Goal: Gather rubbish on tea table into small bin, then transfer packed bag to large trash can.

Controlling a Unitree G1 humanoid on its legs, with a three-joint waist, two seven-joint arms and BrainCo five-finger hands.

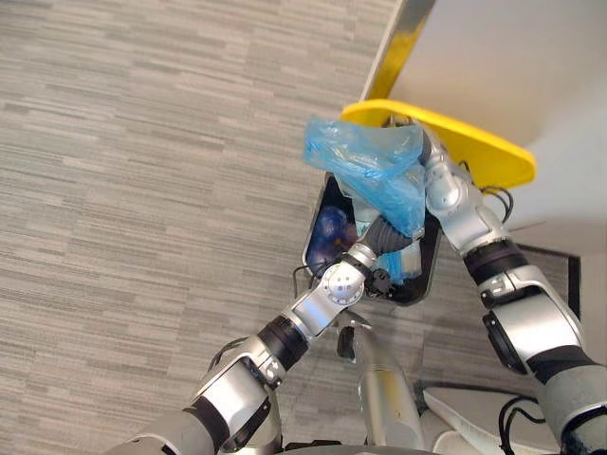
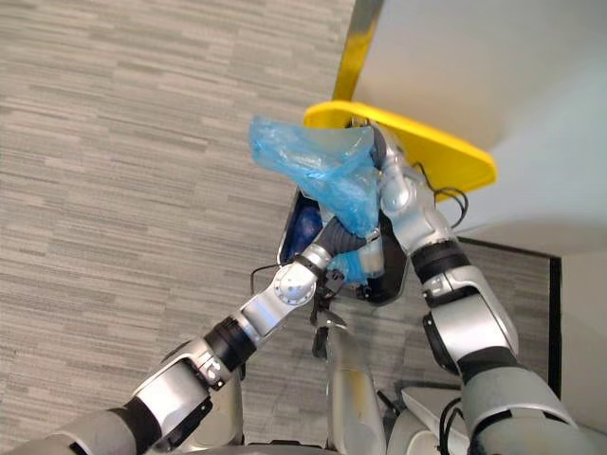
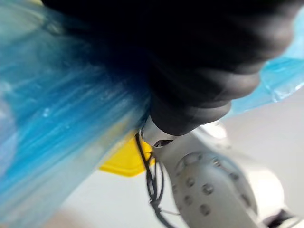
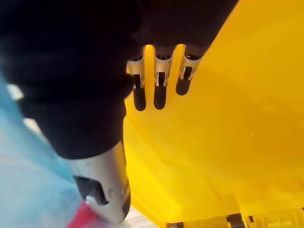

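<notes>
Reaching left hand (image 1: pixel 385 236): buried in the bag's folds over the can; fingers hidden, grip cannot be told.
Blue bag (image 1: pixel 365 163): bunched, raised above the can's mouth, between both arms.
Trash can (image 1: pixel 309 248): dark, open.
Yellow lid (image 1: pixel 486 152): tilted up.
Right hand (image 4: pixel 160 91): fingers straight, side by side, against the lid's underside.

The plastic bag (image 1: pixel 365 161) is translucent blue, the lid (image 1: pixel 479 144) bright yellow, the large trash can black, and the floor (image 1: pixel 142 190) grey with fine horizontal streaks.
</notes>
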